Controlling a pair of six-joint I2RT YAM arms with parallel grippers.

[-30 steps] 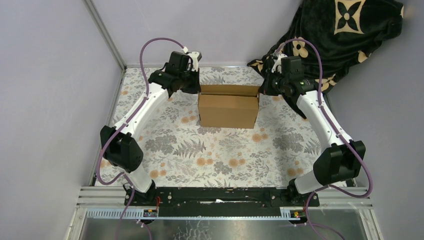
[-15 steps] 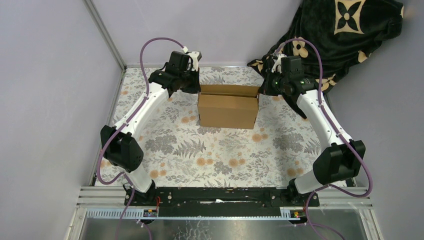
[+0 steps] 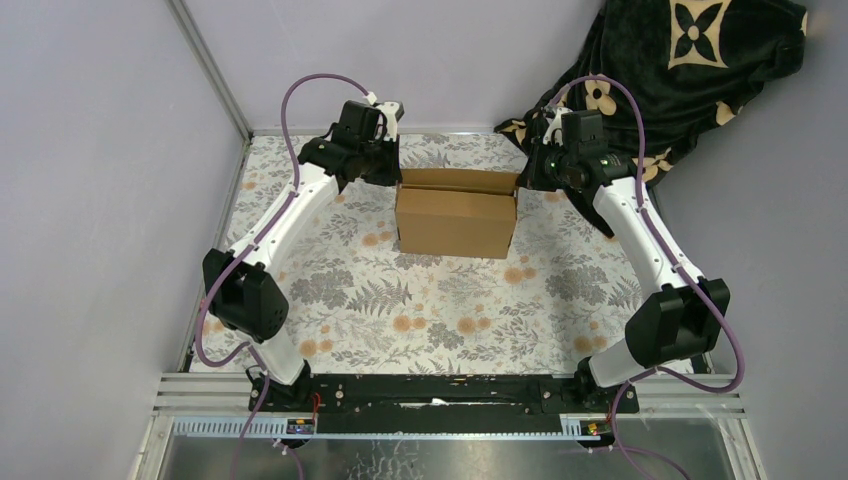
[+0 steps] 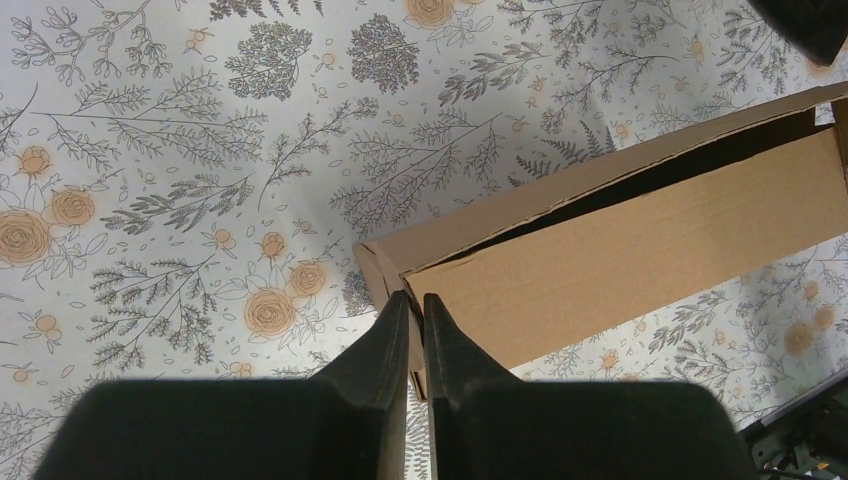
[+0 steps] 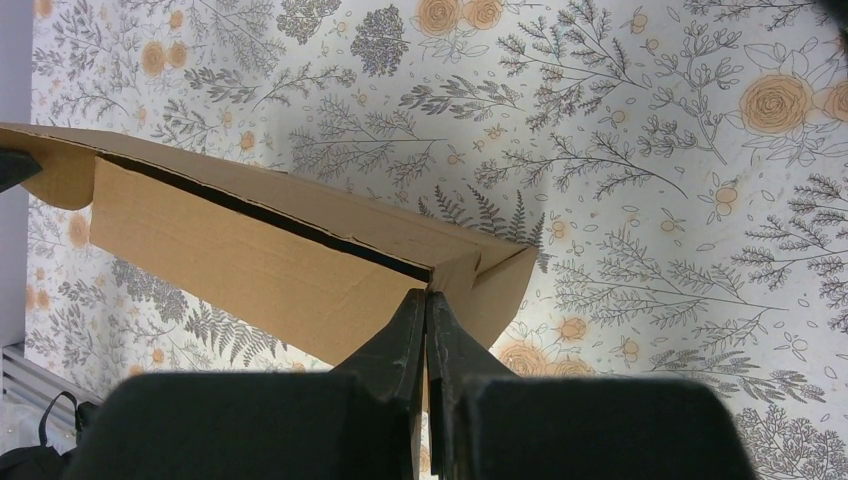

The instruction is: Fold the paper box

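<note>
Top external camera: fixed high behind the arm bases, facing down and forward over the whole table (image 3: 350, 300). Left wrist camera: close range, facing down past the left gripper (image 4: 416, 300). Right wrist camera: likewise past the right gripper (image 5: 426, 296). All 3 views share the paper box (image 3: 457, 222).

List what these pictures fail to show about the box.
Top view: the arms' wrists hide where the left gripper and right gripper meet the paper box.
Both wrist views: the box's inside is a dark slit.
Left wrist view: the frame edge cuts off the box's far end.
</note>
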